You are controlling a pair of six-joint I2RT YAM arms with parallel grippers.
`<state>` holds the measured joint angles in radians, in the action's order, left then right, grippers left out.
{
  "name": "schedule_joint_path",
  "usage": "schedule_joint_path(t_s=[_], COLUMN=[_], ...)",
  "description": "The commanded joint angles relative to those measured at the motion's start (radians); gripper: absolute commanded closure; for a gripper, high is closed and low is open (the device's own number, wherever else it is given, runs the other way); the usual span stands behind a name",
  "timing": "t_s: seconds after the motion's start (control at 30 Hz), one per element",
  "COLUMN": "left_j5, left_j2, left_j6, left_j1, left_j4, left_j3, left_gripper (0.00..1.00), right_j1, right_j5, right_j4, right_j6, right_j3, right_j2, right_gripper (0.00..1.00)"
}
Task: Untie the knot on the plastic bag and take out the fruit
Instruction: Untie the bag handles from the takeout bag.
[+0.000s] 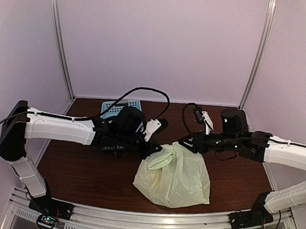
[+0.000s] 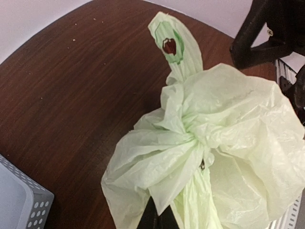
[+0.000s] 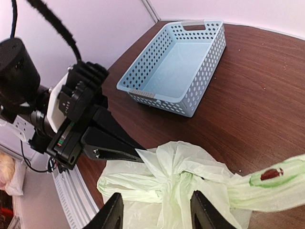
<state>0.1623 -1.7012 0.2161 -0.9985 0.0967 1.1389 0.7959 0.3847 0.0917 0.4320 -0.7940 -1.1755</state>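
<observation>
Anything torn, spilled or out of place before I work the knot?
Nothing stands out. The bag sits on the table with no visible tear, knot tied, nothing spilled. The basket stands upright behind it, empty.

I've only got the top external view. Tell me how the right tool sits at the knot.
Observer: The right tool is open, with its fingers on either side of the plastic bag, next to the knot.
Operator: Report the left tool.
Observer: The left tool is closed on a fold of plastic beside the knot.
Operator: Check the basket.
Observer: The blue basket holds nothing.
</observation>
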Motion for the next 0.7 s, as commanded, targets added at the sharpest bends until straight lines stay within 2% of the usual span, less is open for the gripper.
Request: schedule_joint_path(t_s=[0.0, 0.1, 0.2, 0.37, 0.5, 0.6, 0.67], left_j5=[-0.025, -0.045, -0.066, -0.084, -0.092, -0.088, -0.086], left_j2=[0.081, 0.121, 0.143, 0.154, 0.150, 0.145, 0.143], left_j6=[0.067, 0.089, 0.105, 0.123, 0.127, 0.129, 0.130], left_j1=[-0.001, -0.002, -0.001, -0.002, -0.002, -0.002, -0.002], left_j4=[-0.085, -0.133, -0.142, -0.157, -0.165, -0.168, -0.170], left_j3=[-0.034, -0.082, -0.111, -0.137, -0.135, -0.130, -0.130], left_gripper=[1.00, 1.00, 1.00, 1.00, 1.00, 1.00, 1.00], right_j1=[-0.001, -0.001, -0.001, 0.020, 0.052, 0.066, 0.069], right_j5=[-0.170, -0.263, -0.337, -0.324, -0.250, -0.227, -0.245], right_j4=[0.119, 0.204, 0.271, 0.295, 0.188, 0.122, 0.111], right_j6=[-0.021, -0.024, 0.007, 0.097, 0.157, 0.169, 0.157], right_j3=[-0.072, -0.080, -0.050, 0.072, 0.167, 0.191, 0.185], right_j2=[0.060, 0.099, 0.147, 0.204, 0.240, 0.221, 0.186], right_gripper=[0.42, 0.20, 0.12, 0.12, 0.21, 0.23, 0.30])
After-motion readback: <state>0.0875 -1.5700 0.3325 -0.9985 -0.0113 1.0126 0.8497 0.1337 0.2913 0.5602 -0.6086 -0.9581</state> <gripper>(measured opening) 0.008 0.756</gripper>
